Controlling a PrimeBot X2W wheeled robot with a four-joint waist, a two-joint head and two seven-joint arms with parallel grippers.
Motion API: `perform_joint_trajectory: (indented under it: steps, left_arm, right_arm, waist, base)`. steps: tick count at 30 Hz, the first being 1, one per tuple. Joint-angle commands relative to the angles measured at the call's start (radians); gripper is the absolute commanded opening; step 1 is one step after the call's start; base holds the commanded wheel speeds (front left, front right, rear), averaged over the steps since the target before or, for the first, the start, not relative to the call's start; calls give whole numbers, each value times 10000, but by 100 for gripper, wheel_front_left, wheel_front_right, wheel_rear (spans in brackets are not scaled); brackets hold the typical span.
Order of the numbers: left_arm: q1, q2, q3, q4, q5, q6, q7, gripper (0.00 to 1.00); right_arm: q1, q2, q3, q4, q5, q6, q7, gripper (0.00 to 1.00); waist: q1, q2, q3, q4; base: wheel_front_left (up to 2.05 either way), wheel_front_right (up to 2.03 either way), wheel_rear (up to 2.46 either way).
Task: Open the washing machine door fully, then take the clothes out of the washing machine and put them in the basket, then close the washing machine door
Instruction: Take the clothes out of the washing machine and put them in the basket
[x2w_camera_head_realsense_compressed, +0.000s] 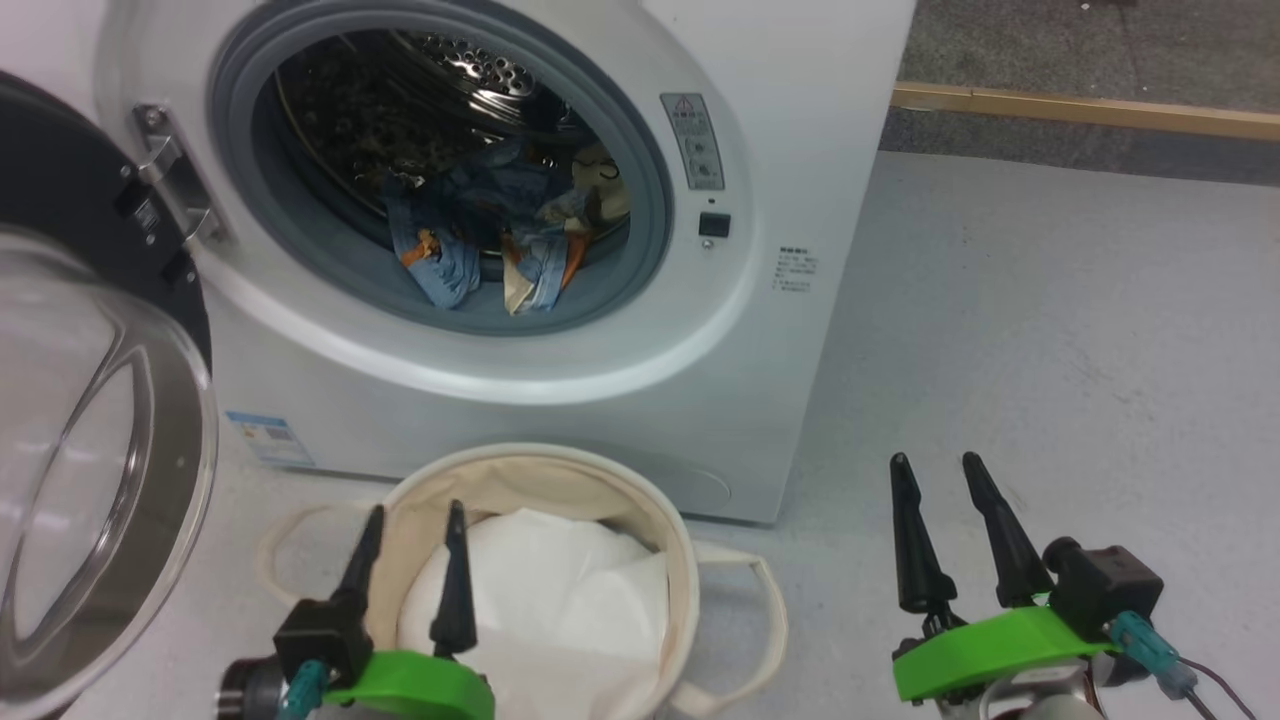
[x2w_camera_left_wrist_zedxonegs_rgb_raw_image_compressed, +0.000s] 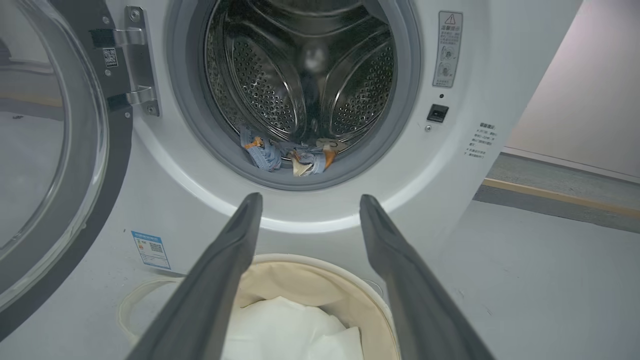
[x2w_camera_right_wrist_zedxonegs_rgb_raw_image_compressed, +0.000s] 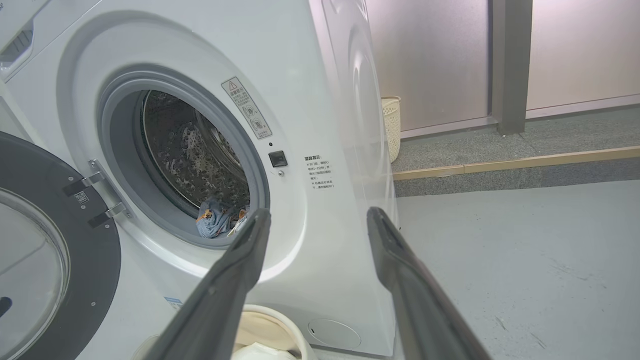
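The white washing machine (x2w_camera_head_realsense_compressed: 780, 150) stands with its door (x2w_camera_head_realsense_compressed: 90, 470) swung wide open to the left, black ring and glass bowl facing me. Light blue clothes (x2w_camera_head_realsense_compressed: 490, 235) with orange bears lie at the front of the steel drum, partly over the grey gasket; they show again as clothes (x2w_camera_left_wrist_zedxonegs_rgb_raw_image_compressed: 287, 152) and clothes (x2w_camera_right_wrist_zedxonegs_rgb_raw_image_compressed: 215, 222). The cream basket (x2w_camera_head_realsense_compressed: 660, 520) sits on the floor below the opening, holding white stuffing. My left gripper (x2w_camera_head_realsense_compressed: 413, 515) hangs open over the basket with nothing in it. Right of the basket, my right gripper (x2w_camera_head_realsense_compressed: 937, 468) is open over the floor.
Grey floor (x2w_camera_head_realsense_compressed: 1050, 330) spreads to the right of the machine. A wooden strip (x2w_camera_head_realsense_compressed: 1090, 108) borders a darker carpet at the back. A pale woven bin (x2w_camera_right_wrist_zedxonegs_rgb_raw_image_compressed: 391, 125) stands behind the machine by the wall. The open door takes up the space at the left.
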Motion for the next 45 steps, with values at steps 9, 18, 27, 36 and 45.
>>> perform_joint_trajectory:
  steps: [9,18,27,36,45]
  left_arm:
    - [-290,81,383,-383,466,448,-48,100]
    - [-547,81,240,-122,601,236,-48,100]
    - [-2147,381,321,1582,1311,-56,-48,100]
    - [-5316,947,702,3866,1431,-196,-48,100]
    - [-8375,1500,653,6121,1690,-203,-48,100]
  right_arm:
    - [-247,28,651,-572,-49,83,-122,100]
    - [-222,28,932,-674,-145,83,-122,100]
    - [-493,28,1203,-609,-363,83,-122,100]
    - [-1149,28,1128,-702,-368,83,-122,100]
    - [-2128,28,951,-1097,-309,83,-122,100]
  waist:
    - [0,0,209,62]
    - [0,0,364,-94]
    - [0,0,1171,-425]
    - [0,0,2800,-1004]
    - [0,0,4612,-1533]
  base:
    - [113,-113,0]
    - [11,-11,0]
    - [0,0,0]
    - [0,0,0]
    - [0,0,0]
